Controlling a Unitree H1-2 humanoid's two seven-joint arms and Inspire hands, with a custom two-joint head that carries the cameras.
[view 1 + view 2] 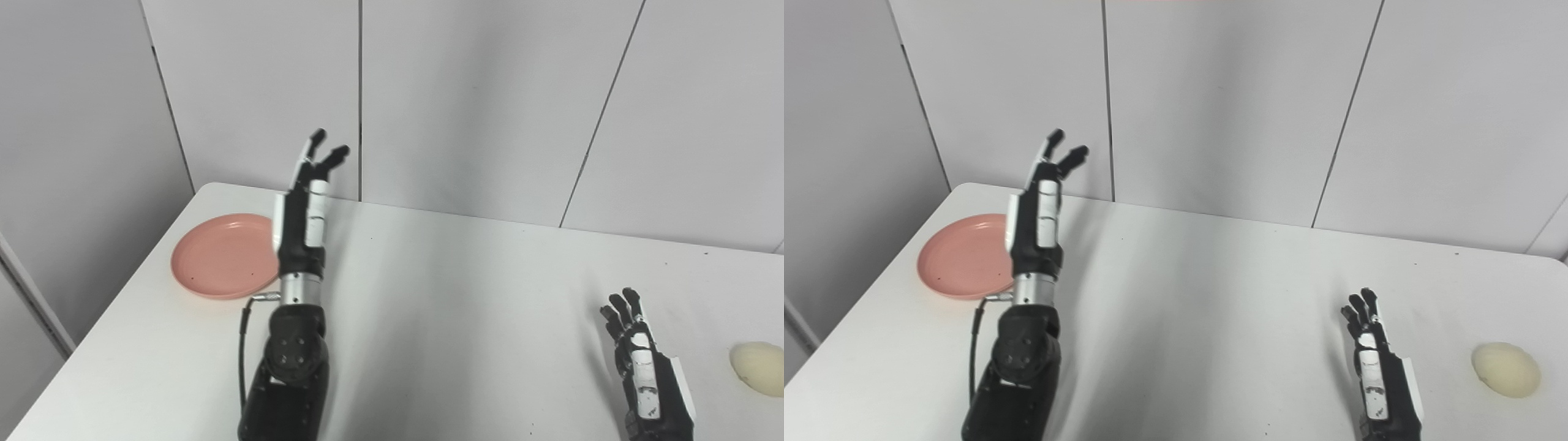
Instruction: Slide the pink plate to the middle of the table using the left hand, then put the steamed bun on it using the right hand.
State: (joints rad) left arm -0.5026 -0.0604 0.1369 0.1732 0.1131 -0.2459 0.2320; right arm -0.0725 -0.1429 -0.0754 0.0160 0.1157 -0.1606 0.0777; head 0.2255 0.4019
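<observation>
A pink plate [217,257] lies flat near the table's far left corner. My left hand [304,211] is raised above the table just right of the plate, fingers stretched upward and apart, holding nothing; its edge overlaps the plate's right rim in both views. A pale cream steamed bun [1505,369] rests near the right edge of the table. My right hand [1375,367] is low at the front right, left of the bun and apart from it, fingers extended and empty.
The white table [459,306] meets a grey panelled wall [490,92] at the back. Its left edge runs diagonally past the plate. A black cable [244,343] hangs beside the left forearm.
</observation>
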